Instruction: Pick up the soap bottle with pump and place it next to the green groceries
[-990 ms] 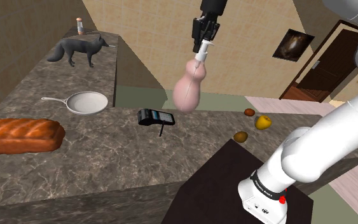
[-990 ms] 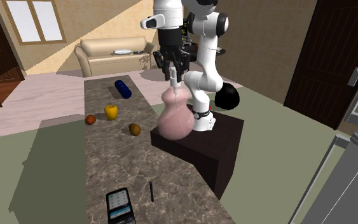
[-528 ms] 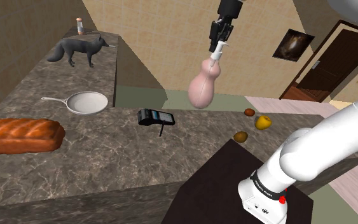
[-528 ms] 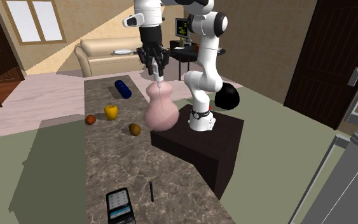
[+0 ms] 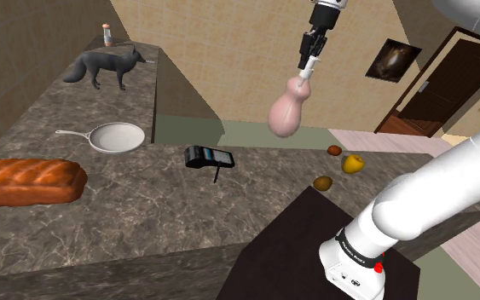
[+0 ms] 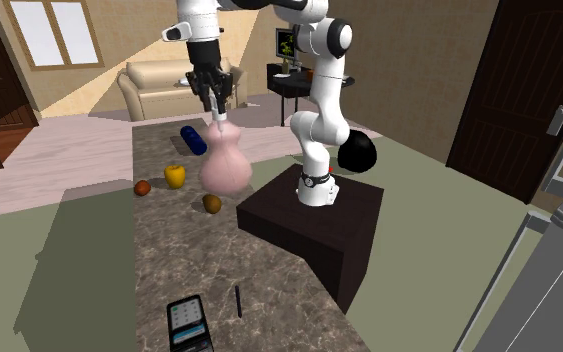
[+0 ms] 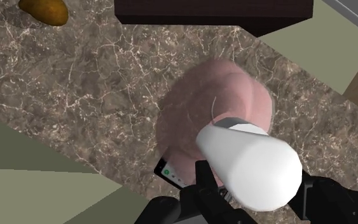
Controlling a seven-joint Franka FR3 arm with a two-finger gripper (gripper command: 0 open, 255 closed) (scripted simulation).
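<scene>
Currently your gripper [image 5: 309, 58] is high above the worktop [image 6: 169, 265], its two black fingers clamped on the white pump [image 7: 250, 167] of the soap bottle [image 6: 226, 166]. The pink, pear-shaped body hangs free in the air beneath them, touching nothing. From the second exterior view it appears to hang over the long worktop edge that faces the stand [image 6: 319, 240], toward the far end. A brown fruit [image 6: 211, 203] lies near below it, a yellow pepper [image 6: 174, 176] and a small reddish fruit [image 6: 142, 187] sit further in from that edge, and a blue cylinder [image 6: 193, 139] lies beyond, closer to the far end. In the shoulder view the bottle hangs aslant under the fingers. I would judge that all its weight sits in the fat belly, well below a thin grip point. Treat it as bottom-heavy and prone to swing or pivot in the jaws, with a smooth, rigid pump that may slip if you jerk. The pump is the only narrow part the fingers can span, since the belly looks too wide for them, so move gently and bring it down upright onto its base. Nothing on the worktop reads as plainly green to me. The pepper and the two fruits are the groceries in sight besides the loaf of bread, so you will have to choose your spot beside that group.
</scene>
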